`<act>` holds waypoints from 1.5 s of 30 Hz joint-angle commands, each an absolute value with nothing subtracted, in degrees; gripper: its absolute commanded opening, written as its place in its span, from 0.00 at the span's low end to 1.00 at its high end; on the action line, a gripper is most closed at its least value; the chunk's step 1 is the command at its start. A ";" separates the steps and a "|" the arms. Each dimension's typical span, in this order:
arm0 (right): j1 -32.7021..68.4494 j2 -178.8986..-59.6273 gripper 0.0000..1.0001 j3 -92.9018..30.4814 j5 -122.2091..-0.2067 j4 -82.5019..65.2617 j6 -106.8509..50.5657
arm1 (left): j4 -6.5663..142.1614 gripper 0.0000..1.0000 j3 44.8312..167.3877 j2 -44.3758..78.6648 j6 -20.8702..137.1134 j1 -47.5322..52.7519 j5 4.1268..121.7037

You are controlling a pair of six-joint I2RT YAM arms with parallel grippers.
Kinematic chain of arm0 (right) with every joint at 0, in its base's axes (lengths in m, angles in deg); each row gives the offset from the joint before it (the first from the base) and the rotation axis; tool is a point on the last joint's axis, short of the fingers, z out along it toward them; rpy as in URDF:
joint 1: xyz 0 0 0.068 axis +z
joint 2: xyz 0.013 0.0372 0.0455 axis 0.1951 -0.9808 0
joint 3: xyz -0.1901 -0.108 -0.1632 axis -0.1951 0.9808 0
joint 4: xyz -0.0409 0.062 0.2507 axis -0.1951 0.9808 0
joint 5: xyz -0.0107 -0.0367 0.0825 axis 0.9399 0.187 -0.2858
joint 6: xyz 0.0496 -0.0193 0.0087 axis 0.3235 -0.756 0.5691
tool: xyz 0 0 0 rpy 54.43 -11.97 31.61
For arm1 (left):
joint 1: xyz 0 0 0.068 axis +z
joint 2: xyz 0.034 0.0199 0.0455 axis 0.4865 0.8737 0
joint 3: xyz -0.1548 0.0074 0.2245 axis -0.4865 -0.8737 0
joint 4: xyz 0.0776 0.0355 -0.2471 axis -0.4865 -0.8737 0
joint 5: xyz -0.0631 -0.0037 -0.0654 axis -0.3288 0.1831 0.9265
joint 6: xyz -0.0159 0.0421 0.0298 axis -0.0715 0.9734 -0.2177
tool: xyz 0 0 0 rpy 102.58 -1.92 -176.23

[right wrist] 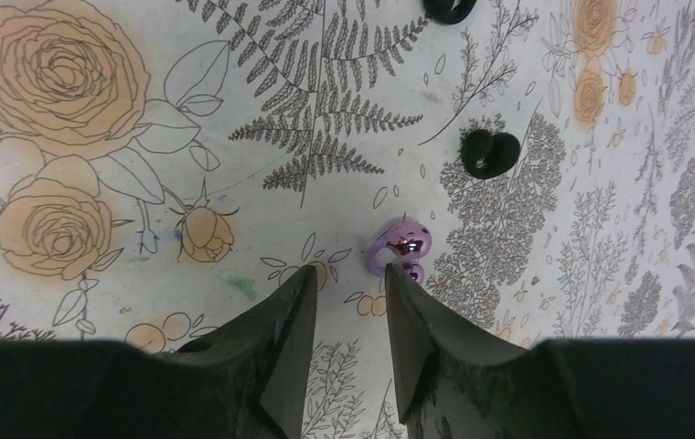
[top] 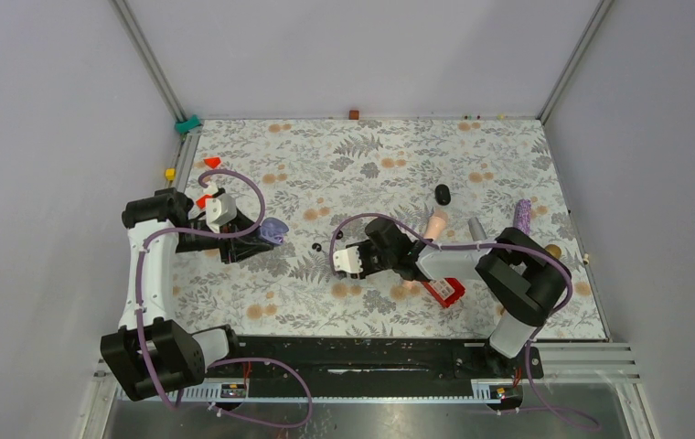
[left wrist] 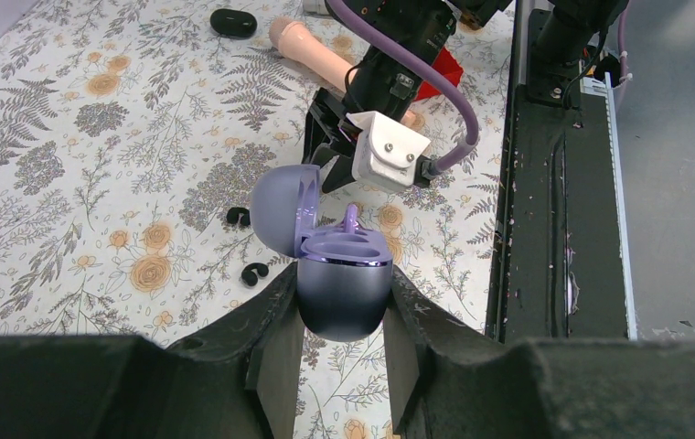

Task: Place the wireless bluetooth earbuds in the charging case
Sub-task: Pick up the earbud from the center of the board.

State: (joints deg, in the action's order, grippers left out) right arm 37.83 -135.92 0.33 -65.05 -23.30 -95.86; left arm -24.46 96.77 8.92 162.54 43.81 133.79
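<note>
My left gripper is shut on an open lavender charging case, held off the mat with its lid tipped back and its wells showing. In the top view this case is at mid-left. A shiny purple earbud lies on the floral mat, touching the outer tip of one finger of my right gripper. That gripper is open, with the earbud partly between its jaws. Two small black buds lie just beyond. A glossy black oval case rests closed farther back.
A pink cylinder and a red block lie by my right arm. A purple textured stick is at the right. Small red pieces sit at the back left. A black rail runs along the near edge.
</note>
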 commanded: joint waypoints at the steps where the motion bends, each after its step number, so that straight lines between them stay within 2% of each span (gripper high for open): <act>1: 38.32 -136.99 0.42 -1.44 -64.22 -22.65 -98.16 | -26.53 0.00 96.67 8.18 164.54 44.29 136.81; 34: 38.36 -140.79 0.37 -4.80 -61.62 -18.89 -99.08 | -26.53 0.00 96.66 7.77 164.50 44.73 136.83; 45: 38.32 -141.45 0.26 -4.52 -59.93 -24.29 -96.94 | -26.54 0.00 96.57 7.60 164.45 44.84 136.87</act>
State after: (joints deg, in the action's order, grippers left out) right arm 37.89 -140.22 -4.09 -61.32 -22.67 -98.18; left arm -24.46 96.77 8.87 162.67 44.42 133.77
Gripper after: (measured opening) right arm 0.267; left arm 0.333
